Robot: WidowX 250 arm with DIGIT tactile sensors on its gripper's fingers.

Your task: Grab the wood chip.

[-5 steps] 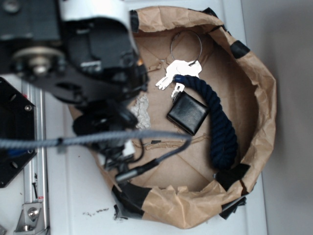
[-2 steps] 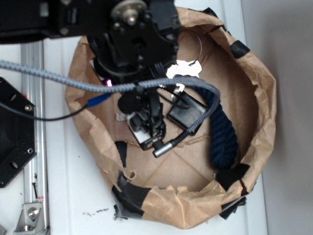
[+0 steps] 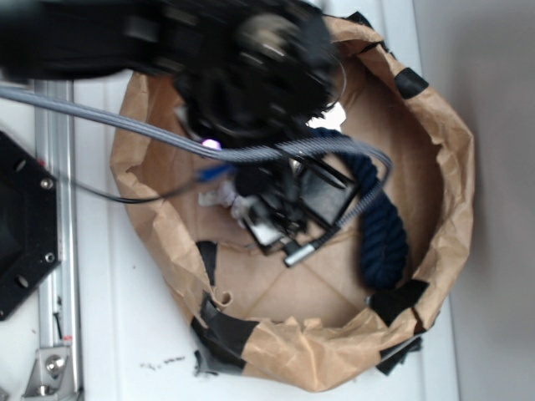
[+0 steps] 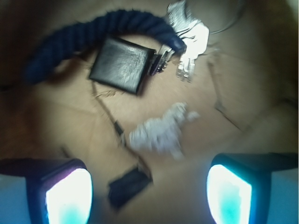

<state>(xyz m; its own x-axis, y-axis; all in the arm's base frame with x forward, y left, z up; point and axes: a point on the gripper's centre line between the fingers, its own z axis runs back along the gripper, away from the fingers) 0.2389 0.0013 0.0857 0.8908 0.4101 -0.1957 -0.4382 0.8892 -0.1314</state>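
Observation:
The wood chip (image 4: 161,130), a pale grey-white knobbly lump, lies on the brown paper floor of the paper bowl (image 3: 456,167). In the wrist view it sits just above the middle between my two wide-apart fingers (image 4: 70,196). My gripper (image 4: 149,196) is open and empty, hovering over the chip. In the exterior view the blurred arm covers most of the chip; only a pale bit (image 3: 224,196) shows at the left of the gripper (image 3: 276,221).
A black wallet (image 4: 122,64), a dark blue rope (image 4: 93,32) and silver keys (image 4: 189,39) on a wire ring lie beyond the chip. A black tape strip (image 4: 128,186) is on the floor between the fingers. The bowl's crumpled paper walls ring everything.
The arm has swung from the left rim over the bowl's middle, and the gripper has come down toward the floor near the chip and wallet.

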